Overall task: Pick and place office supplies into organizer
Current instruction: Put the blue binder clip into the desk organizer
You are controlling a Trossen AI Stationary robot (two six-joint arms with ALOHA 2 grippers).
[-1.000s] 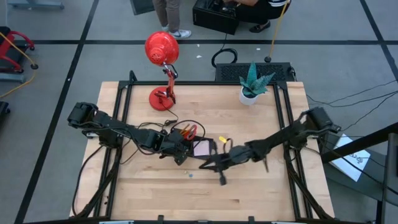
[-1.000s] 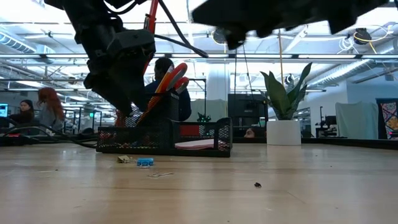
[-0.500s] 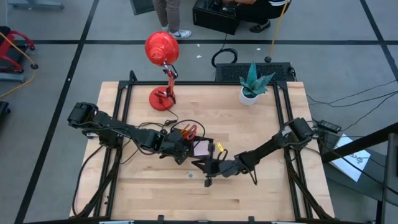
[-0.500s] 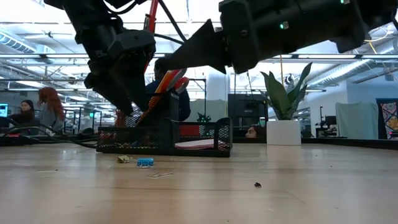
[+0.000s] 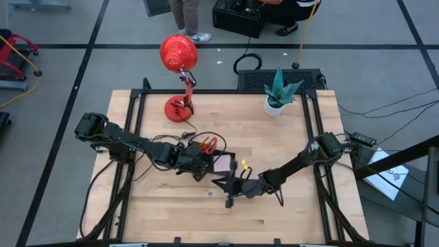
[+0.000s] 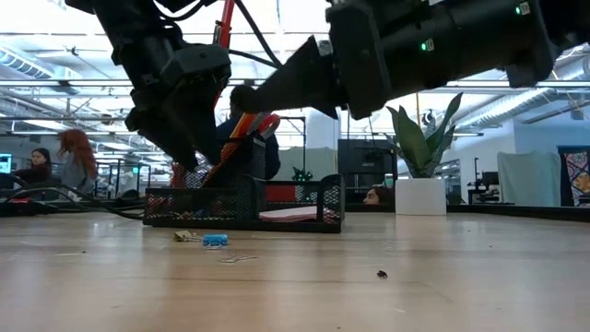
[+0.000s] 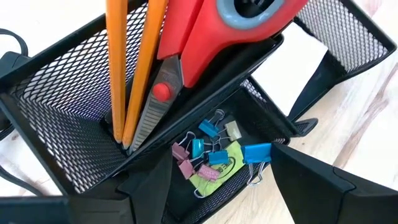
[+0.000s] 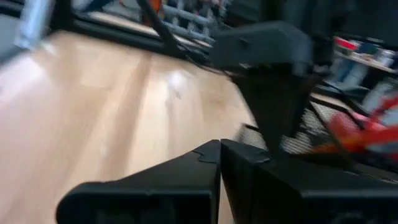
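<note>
Left tool (image 7: 211,186) over organizer (image 7: 56,118), scissors (image 7: 205,43) upright

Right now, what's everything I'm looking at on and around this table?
Organizer: one, black mesh, mid-table.
Pencils: two, orange, standing in the organizer.
Scissors: one, red-handled, beside the pencils.
Clips: several, blue and pink, in the organizer's low bin.
Sticky-note pad: one, pink, in the organizer.
Blue clip: one, on the table before the organizer.
Lamp: one, red, far edge.
Plant: one, green, white pot.
Left pincer: open, over the organizer.
Right pincer: shut, near the organizer.
</note>
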